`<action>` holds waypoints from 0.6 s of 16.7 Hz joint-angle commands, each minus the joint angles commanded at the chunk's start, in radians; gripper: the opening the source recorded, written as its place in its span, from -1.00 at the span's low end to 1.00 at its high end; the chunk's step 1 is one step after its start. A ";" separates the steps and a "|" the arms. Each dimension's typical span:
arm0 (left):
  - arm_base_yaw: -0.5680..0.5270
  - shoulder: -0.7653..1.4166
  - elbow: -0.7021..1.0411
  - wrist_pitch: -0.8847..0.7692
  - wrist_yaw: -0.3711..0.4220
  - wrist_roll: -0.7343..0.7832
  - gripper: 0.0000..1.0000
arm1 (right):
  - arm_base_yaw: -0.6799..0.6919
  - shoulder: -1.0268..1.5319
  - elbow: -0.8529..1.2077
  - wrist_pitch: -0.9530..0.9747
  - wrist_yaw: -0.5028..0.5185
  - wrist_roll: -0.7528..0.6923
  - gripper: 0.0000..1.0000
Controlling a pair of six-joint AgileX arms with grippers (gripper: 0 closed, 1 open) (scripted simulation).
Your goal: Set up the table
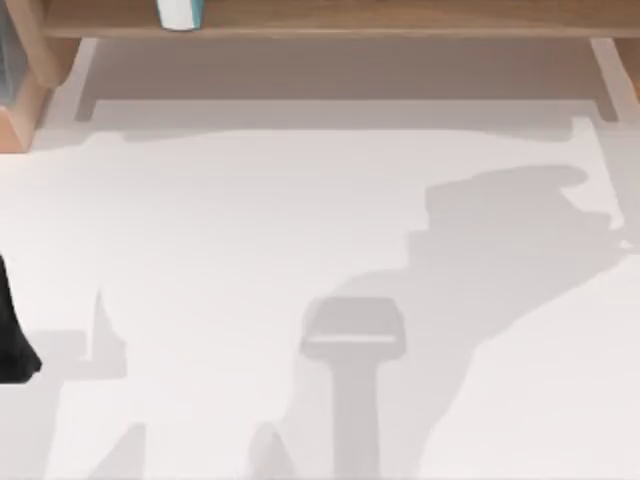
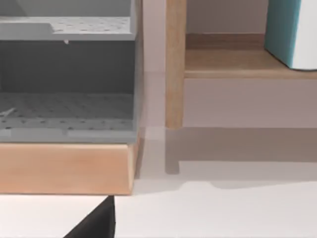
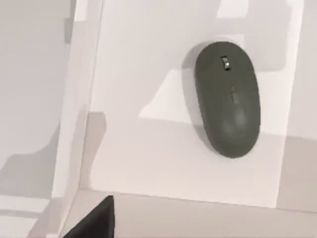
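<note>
The white table (image 1: 250, 230) spreads across the top view, crossed by the arms' grey shadows. My left arm is a black shape (image 1: 14, 335) at the table's left edge. A black part of my left gripper (image 2: 94, 224) juts into the left wrist view, low over the table (image 2: 223, 213) and facing the shelf. In the right wrist view a black part of my right gripper (image 3: 94, 220) hangs above a white walled tray (image 3: 81, 99). A dark grey-green computer mouse (image 3: 228, 99) lies in that tray, apart from the gripper.
A light-brown wooden shelf (image 1: 350, 18) runs along the table's far edge, with a white and teal container (image 1: 180, 12) on it. Left of the shelf post (image 2: 174, 64) stands a grey perforated rack (image 2: 67, 111) on a wooden base (image 2: 64, 168).
</note>
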 joint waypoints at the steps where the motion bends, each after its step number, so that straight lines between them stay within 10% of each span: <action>1: 0.000 0.000 0.000 0.000 0.000 0.000 1.00 | -0.014 0.086 0.095 -0.042 -0.004 -0.024 1.00; 10: 0.000 0.000 0.000 0.000 0.000 0.000 1.00 | -0.047 0.623 0.642 -0.311 -0.014 -0.210 1.00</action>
